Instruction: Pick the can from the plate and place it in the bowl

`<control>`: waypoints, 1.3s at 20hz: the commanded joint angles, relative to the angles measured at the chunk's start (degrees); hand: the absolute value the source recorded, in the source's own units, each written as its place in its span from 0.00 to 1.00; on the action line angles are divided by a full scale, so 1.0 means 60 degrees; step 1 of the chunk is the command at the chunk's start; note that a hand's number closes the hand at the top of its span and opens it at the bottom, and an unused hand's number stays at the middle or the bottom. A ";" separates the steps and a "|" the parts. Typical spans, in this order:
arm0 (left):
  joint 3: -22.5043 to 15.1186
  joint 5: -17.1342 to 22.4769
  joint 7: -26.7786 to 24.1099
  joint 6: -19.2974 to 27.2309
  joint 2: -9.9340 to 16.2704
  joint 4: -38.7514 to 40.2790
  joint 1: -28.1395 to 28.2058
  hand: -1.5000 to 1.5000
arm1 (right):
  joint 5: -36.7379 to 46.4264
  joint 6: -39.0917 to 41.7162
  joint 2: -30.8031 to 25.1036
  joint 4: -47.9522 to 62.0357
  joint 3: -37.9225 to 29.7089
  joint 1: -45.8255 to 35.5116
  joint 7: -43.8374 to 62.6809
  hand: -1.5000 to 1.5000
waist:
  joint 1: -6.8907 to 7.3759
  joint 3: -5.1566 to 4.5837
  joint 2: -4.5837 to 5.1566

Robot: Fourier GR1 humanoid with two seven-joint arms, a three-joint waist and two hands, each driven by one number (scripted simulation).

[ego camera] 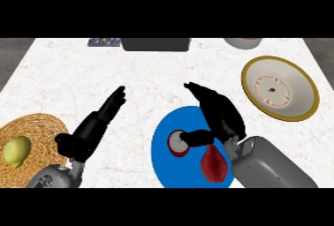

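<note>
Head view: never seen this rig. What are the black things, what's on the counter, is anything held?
This is the robot's own view, looking steeply down at a white marble counter. The black shapes are its two hands on grey forearms. The left hand is open, fingers straight, holding nothing. The right hand reaches over a round blue plate, its thumb against a red-and-white can standing upright there; I can't tell if it is gripped. A dark red object also lies on the plate. At right sits a cream bowl with a gold rim; at left a woven straw plate carrying a green fruit.
</note>
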 commanded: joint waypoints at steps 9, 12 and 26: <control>0.0072 -0.0174 0.0045 -0.0145 -0.0152 0.0155 -0.0285 0.50 | -0.3669 0.4830 0.1748 0.0485 -0.0224 -0.2529 0.5885 0.00 | 0.0021 0.0026 0.0026; 0.0099 -0.0210 -0.0376 -0.0238 -0.0352 0.0543 -0.0144 0.50 | -0.4164 0.5077 0.1502 0.0826 -0.0240 -0.2677 0.5949 0.00 | -0.0026 0.0027 0.0050; 0.0505 -0.0326 -0.0381 -0.0595 -0.0344 0.0438 0.0142 0.50 | -0.3364 0.4103 0.1878 0.0868 0.0618 -0.2862 0.6132 0.00 | -0.0043 0.0043 0.0043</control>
